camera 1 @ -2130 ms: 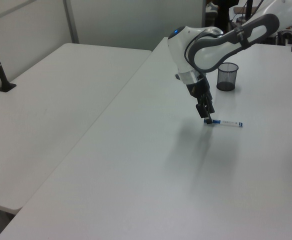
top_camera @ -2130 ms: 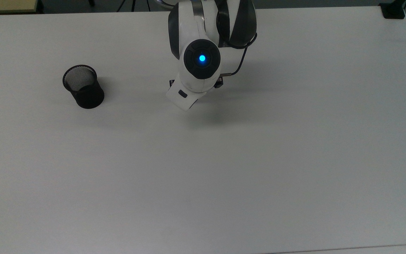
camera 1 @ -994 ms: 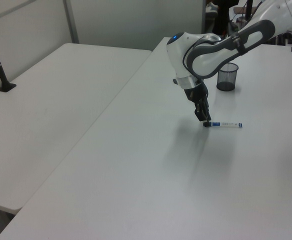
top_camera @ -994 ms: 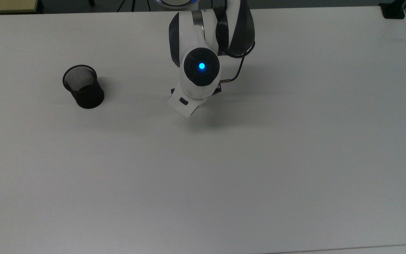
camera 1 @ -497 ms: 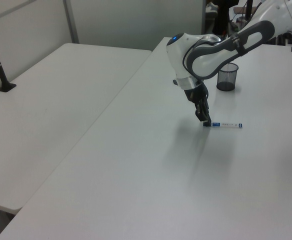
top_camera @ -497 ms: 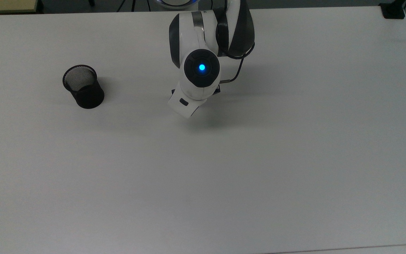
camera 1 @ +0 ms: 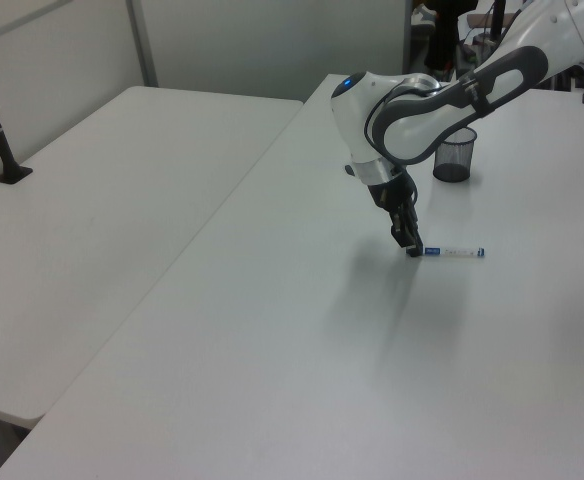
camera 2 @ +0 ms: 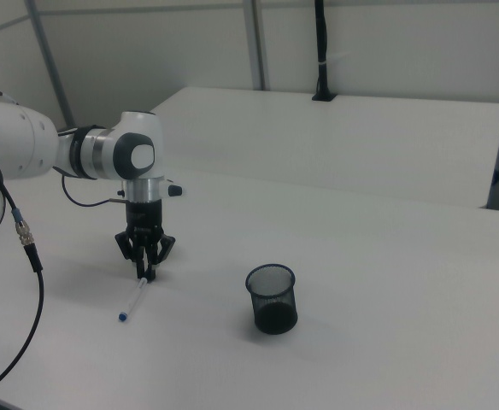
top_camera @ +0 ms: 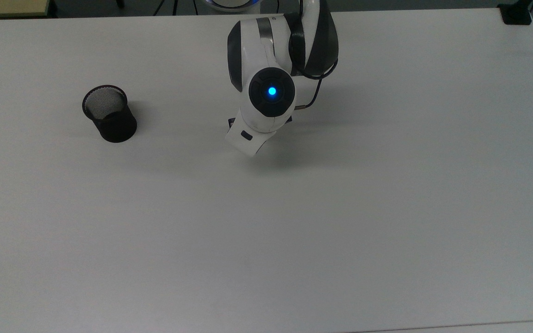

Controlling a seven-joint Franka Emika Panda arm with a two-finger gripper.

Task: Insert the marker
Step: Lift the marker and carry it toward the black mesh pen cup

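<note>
**Down at the marker, one of everything on the table**

Right now I count one arm, one marker, one cup, and two white tables side by side. My gripper (camera 2: 146,275) points down at a slant with its tips at the table (camera 1: 302,350), right at the capped end of the marker (camera 1: 453,252). In the right view the two fingers (camera 2: 140,265) come together to a narrow point on that end of the pen, so the jaws look nearly shut around it, but I cannot tell for sure whether they are actually pinching it or just touching it.

The marker lies flat on the table. In the left view it runs from the gripper (camera 1: 412,250) off to the left view's right, white barrel with a small blue tip at the free end. In the right view the marker (camera 2: 133,301) runs from the fingers down toward the near edge.

The single black mesh cup (camera 2: 272,298) stands upright, well apart from the pen. In the top view the cup (top_camera: 109,114) sits off toward the top view's left of the arm (top_camera: 271,99), which covers the marker from above.

The second table (camera 1: 102,210) stands beside mine.
</note>
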